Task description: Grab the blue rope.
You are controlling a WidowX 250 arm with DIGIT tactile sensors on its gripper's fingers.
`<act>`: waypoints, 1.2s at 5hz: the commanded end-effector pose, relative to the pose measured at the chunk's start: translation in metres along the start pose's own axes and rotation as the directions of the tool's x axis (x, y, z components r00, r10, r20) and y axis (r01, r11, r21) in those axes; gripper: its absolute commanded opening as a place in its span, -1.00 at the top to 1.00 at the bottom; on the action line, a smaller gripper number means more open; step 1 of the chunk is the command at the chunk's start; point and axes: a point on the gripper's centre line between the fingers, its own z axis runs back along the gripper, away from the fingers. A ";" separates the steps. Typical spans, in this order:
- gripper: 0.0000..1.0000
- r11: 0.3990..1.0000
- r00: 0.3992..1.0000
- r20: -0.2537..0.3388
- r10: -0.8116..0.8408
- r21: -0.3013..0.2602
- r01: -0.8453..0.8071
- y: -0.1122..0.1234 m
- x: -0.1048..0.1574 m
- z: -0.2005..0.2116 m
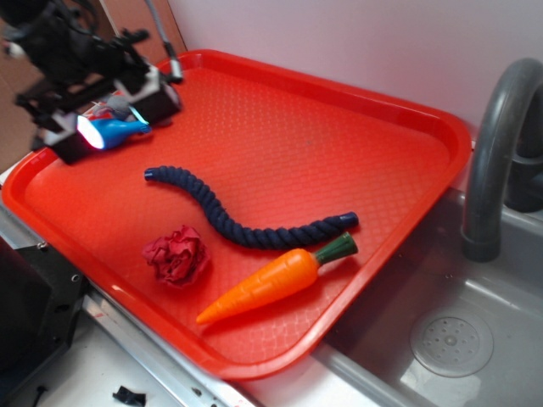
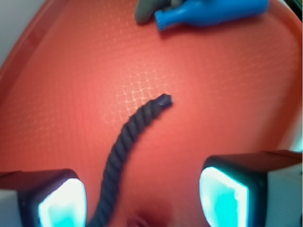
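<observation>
The blue rope [image 1: 242, 218] is dark navy, twisted and wavy. It lies across the middle of the red tray [image 1: 339, 127], from one capped end at the left to the other beside the carrot's green top. My gripper [image 1: 106, 119] hovers over the tray's far left corner, up and left of the rope's left end, not touching it. In the wrist view the rope [image 2: 128, 142] runs from its capped end near the centre down between my two glowing fingers; the gripper [image 2: 142, 201] is open and holds nothing.
A light blue plastic bottle [image 1: 119, 130] lies under the gripper, also in the wrist view [image 2: 213, 12]. A crumpled red cloth [image 1: 176, 254] and an orange toy carrot [image 1: 276, 282] lie near the tray's front. A grey faucet [image 1: 501, 144] and sink [image 1: 450, 339] are at the right.
</observation>
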 end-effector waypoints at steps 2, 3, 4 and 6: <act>-1.00 0.995 0.993 -0.071 0.095 0.043 -0.092 -0.024 0.013 -0.067; 0.18 0.993 0.992 -0.079 0.100 0.070 -0.095 -0.022 0.010 -0.071; 1.00 0.991 0.990 -0.089 0.112 0.086 -0.104 -0.020 0.005 -0.073; 1.00 0.987 0.995 -0.042 0.091 0.137 -0.084 -0.018 0.003 -0.066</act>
